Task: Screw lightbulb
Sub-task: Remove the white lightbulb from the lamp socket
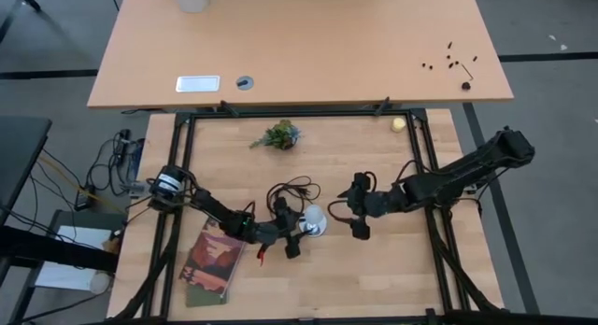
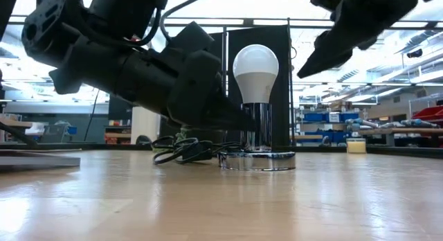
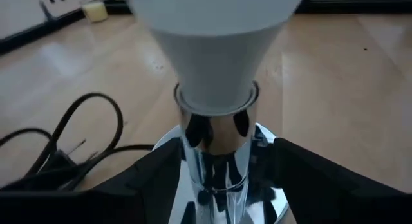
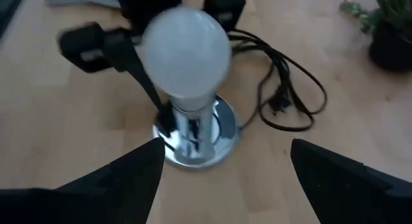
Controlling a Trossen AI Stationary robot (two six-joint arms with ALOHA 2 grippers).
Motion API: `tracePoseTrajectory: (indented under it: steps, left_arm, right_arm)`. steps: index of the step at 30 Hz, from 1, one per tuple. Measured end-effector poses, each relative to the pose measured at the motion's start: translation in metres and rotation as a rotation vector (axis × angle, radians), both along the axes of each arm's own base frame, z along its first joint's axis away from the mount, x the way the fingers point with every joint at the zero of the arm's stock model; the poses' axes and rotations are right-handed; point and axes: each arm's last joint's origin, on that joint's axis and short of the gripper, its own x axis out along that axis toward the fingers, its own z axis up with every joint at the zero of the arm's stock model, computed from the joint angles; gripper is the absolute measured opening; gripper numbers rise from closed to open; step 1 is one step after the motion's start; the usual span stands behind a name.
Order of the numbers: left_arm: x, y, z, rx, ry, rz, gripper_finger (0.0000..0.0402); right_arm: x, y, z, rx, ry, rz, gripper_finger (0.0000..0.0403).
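The lightbulb (image 2: 255, 73) stands upright in a chrome socket (image 2: 257, 129) on a round base (image 2: 257, 160), mid tabletop (image 1: 374, 269), w/ bare wood toward the near edge. Left gripper (image 1: 297, 233) is low at the socket stem, jaws either side of it, open, not pinching. Right gripper (image 1: 359, 218) hangs just beside the bulb, apart from it, jaws spread wide. Black cord (image 4: 283, 89) coils behind the base. A book (image 1: 211, 261) lies near the left edge; small plant (image 1: 278, 135) near the far edge.
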Motion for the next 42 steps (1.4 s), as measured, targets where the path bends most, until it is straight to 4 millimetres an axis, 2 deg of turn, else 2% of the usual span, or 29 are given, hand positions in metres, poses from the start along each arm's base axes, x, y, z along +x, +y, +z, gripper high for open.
tracePoseTrajectory:
  steps: [4, 8, 14, 20, 26, 31, 42]
  left_arm:
    - [0.002, 0.002, 0.001, 0.024, 0.005, -0.005, 0.0257]
    - [0.002, 0.003, 0.001, 0.054, 0.013, 0.003, 0.0259]
    - [0.004, 0.013, 0.0, 0.06, 0.022, 0.027, 0.0253]
    - [0.008, 0.023, 0.0, 0.041, 0.024, 0.01, 0.0253]
    - [0.01, 0.024, 0.002, 0.015, 0.009, -0.032, 0.0253]
    - [0.01, 0.024, 0.002, 0.025, 0.015, -0.024, 0.0252]
    - [0.015, 0.04, 0.005, 0.019, -0.017, 0.03, 0.023]
  right_arm:
    - [0.0, 0.013, 0.007, 0.055, -0.023, 0.007, 0.0345]
    - [0.002, 0.022, -0.002, 0.07, -0.001, -0.011, 0.0345]
    - [0.02, 0.032, -0.022, 0.069, 0.017, -0.012, 0.0345]
    - [0.043, 0.041, -0.013, 0.022, 0.014, -0.017, 0.0345]
    - [0.057, 0.033, -0.011, -0.036, 0.062, -0.087, 0.0345]
    - [0.057, 0.029, -0.01, -0.034, 0.064, -0.097, 0.0345]
    - [0.058, 0.029, -0.01, -0.004, 0.06, -0.097, 0.0345]
